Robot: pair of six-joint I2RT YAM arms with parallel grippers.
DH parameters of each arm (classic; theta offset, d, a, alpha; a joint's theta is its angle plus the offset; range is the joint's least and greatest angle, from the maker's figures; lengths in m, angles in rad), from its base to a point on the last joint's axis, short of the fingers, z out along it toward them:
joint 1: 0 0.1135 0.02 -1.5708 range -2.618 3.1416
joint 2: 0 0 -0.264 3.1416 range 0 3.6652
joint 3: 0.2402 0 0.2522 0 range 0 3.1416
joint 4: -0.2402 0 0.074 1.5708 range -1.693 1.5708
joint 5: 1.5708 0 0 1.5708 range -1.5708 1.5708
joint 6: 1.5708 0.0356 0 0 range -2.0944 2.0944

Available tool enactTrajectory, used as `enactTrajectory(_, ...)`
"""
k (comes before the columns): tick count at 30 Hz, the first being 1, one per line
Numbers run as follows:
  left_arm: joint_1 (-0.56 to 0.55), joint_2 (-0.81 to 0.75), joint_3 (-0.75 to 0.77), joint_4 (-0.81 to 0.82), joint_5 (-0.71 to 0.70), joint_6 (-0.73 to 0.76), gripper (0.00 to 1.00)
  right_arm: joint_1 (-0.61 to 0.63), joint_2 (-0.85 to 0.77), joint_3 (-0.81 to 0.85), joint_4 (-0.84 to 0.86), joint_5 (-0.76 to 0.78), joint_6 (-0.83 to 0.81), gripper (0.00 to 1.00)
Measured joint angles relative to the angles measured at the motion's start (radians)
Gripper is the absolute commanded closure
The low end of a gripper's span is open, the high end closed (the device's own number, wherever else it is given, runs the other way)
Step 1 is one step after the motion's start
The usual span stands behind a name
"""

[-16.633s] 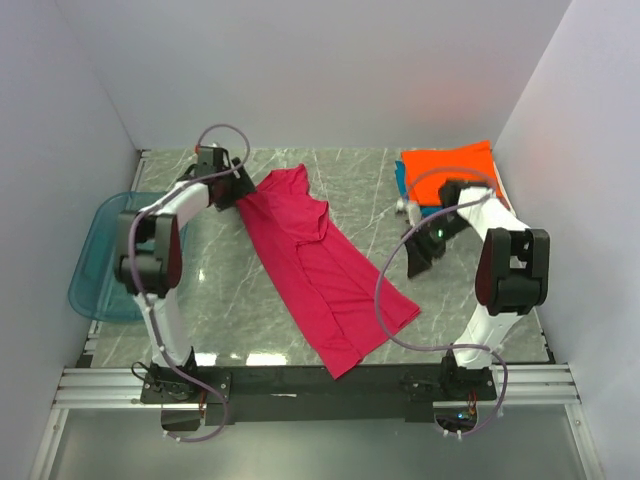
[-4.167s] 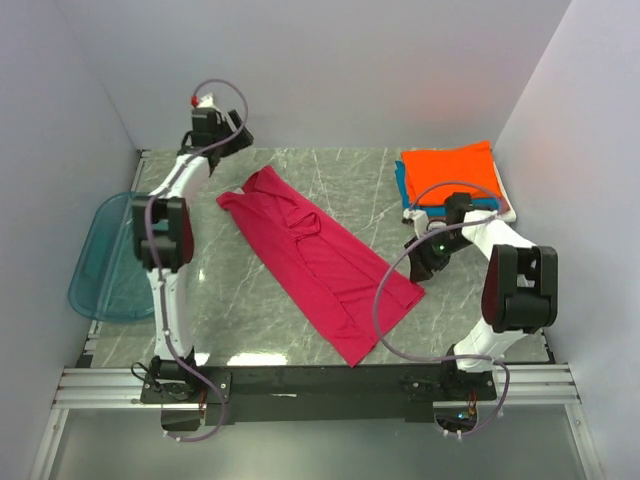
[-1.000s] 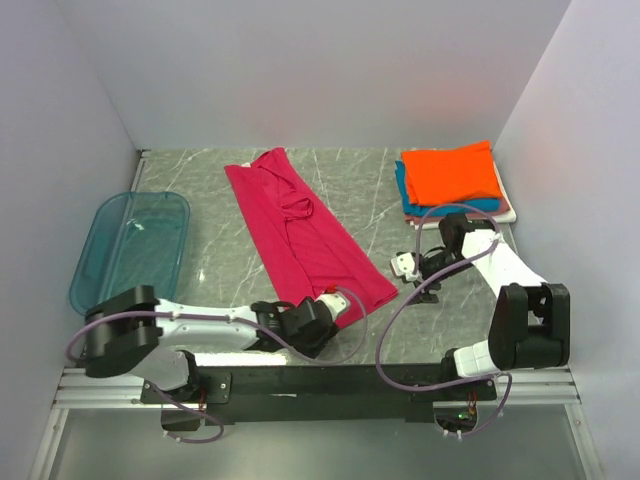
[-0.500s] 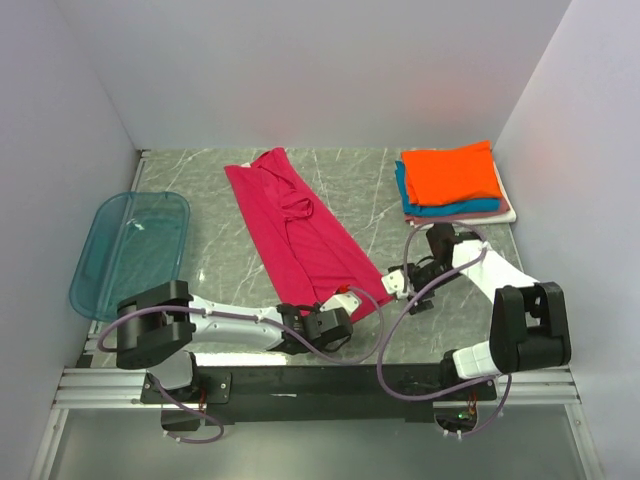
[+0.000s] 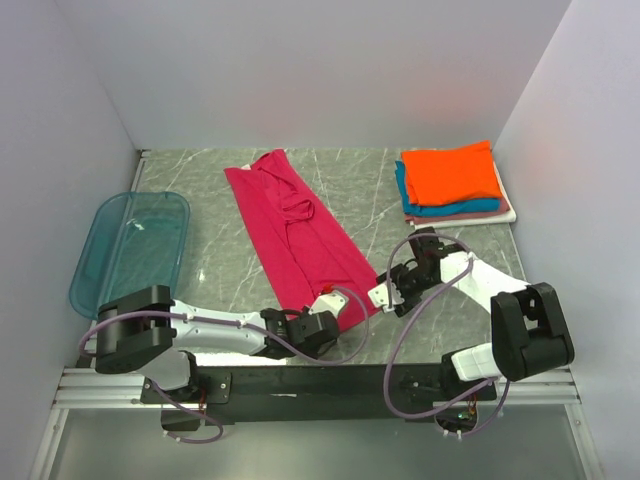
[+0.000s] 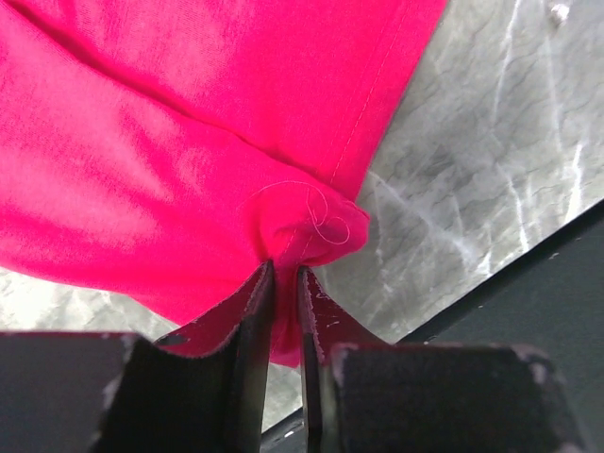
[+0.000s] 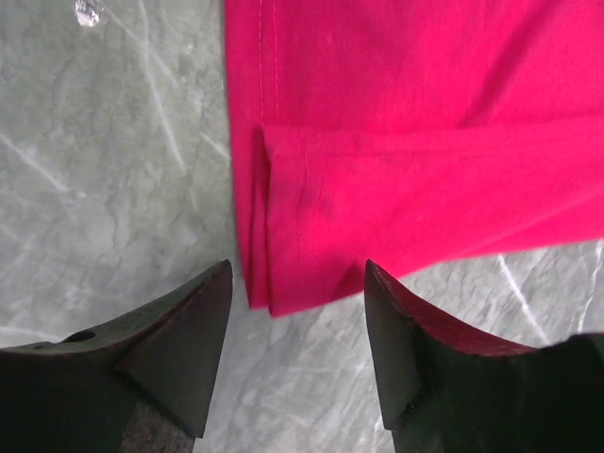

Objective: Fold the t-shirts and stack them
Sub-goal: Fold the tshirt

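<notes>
A magenta-red t-shirt [image 5: 300, 232] lies folded lengthwise in a long strip, running diagonally from the back middle towards the front. My left gripper [image 5: 327, 316] is at its near-left hem corner and is shut on a pinch of that cloth [image 6: 311, 222]. My right gripper [image 5: 385, 291] stands open at the near-right hem corner [image 7: 283, 283], a fingertip [image 7: 203, 311] on either side of the corner, not touching it. Folded t-shirts form a stack [image 5: 452, 178] at the back right, orange on top, teal-blue, pinkish and white below.
A translucent blue tray [image 5: 130, 250] sits at the left edge. White walls close in the marble table [image 5: 230, 280] on three sides. The black rail [image 5: 320, 380] with the arm bases runs along the front.
My left gripper has closed on the shirt's near-left hem corner. My right gripper has moved left and nearer, up to the near-right corner, with its jaws narrowing a little.
</notes>
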Motion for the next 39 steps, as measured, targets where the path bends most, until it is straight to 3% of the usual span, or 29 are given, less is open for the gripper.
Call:
enactTrajectory(4, 0.000, -0.015, -0.029, 0.048, 0.007, -0.019, 0.79, 0.040, -0.001, -0.031, 0.035, 0.013, 0.000, 0.41)
enactTrajectory(9, 0.000, -0.048, -0.079, 0.112, 0.024, -0.042, 0.79, 0.076, -0.013, -0.047, 0.058, 0.031, 0.018, 0.57)
enactTrajectory(13, 0.000, -0.073, -0.111, 0.146, 0.043, -0.045, 0.79, 0.099, -0.010, -0.048, 0.070, 0.070, 0.046, 0.86)
enactTrajectory(15, 0.000, -0.095, -0.133, 0.160, 0.055, -0.047, 0.78, 0.107, -0.010, -0.054, 0.080, 0.080, 0.058, 0.87)
enactTrajectory(17, 0.000, -0.123, -0.159, 0.169, 0.069, -0.055, 0.78, 0.114, -0.014, -0.059, 0.093, 0.091, 0.069, 0.99)
enactTrajectory(23, 0.000, -0.203, -0.229, 0.191, 0.141, -0.064, 0.79, 0.125, -0.051, -0.076, 0.076, 0.097, 0.100, 1.00)
enactTrajectory(31, -0.008, -0.221, -0.253, 0.226, 0.324, -0.059, 0.79, 0.163, -0.293, -0.085, -0.179, 0.043, 0.115, 1.00)
enactTrajectory(35, -0.008, -0.262, -0.250, 0.212, 0.340, -0.047, 0.80, 0.189, -0.391, -0.096, -0.264, 0.007, 0.147, 1.00)
enactTrajectory(39, 0.046, -0.315, -0.214, 0.193, 0.336, -0.021, 0.80, 0.200, -0.367, -0.063, -0.272, -0.013, 0.237, 1.00)
